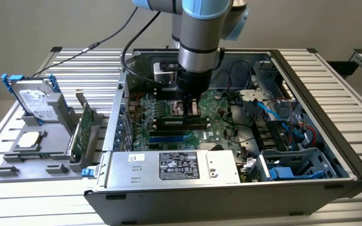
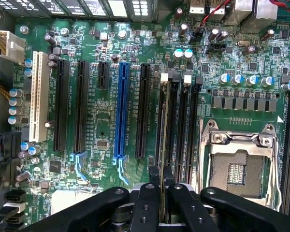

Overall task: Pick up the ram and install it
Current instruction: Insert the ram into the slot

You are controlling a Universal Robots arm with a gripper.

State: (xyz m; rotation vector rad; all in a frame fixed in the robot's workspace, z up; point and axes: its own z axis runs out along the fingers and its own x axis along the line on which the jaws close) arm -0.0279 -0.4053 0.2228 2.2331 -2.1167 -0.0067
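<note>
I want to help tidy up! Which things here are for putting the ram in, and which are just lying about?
For the job: the claw, shut on the ram; the black memory slots.
Just lying about, outside the case: the hard drive; the expansion card.

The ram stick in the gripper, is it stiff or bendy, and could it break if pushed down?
Probably stiff: the ram stick runs straight, edge-on, out from the gripper. Likely light, being so thin. Perhaps fragile under a sideways push, since it stands narrow along the black memory slots.
</note>
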